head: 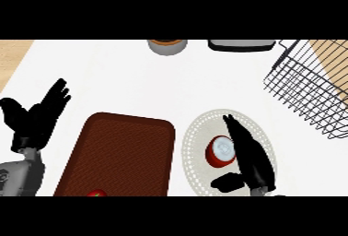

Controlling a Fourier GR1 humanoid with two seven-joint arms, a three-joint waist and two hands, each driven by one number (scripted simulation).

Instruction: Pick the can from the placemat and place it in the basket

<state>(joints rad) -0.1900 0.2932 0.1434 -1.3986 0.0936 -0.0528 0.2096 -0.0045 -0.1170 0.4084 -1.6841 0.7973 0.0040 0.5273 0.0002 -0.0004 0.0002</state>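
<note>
Red can (220,151) on round placemat (197,138) beside spread right robot hand (250,154); wire basket (306,87) holds nothing.

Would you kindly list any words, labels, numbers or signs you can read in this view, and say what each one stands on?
None: no readable text shows anywhere.
The can: red side and pale top only, no label visible.
The wire basket, brown tray and round placemat: unmarked.
The left forearm at the lower left edge bears a small dark mark, too small to read.
</note>
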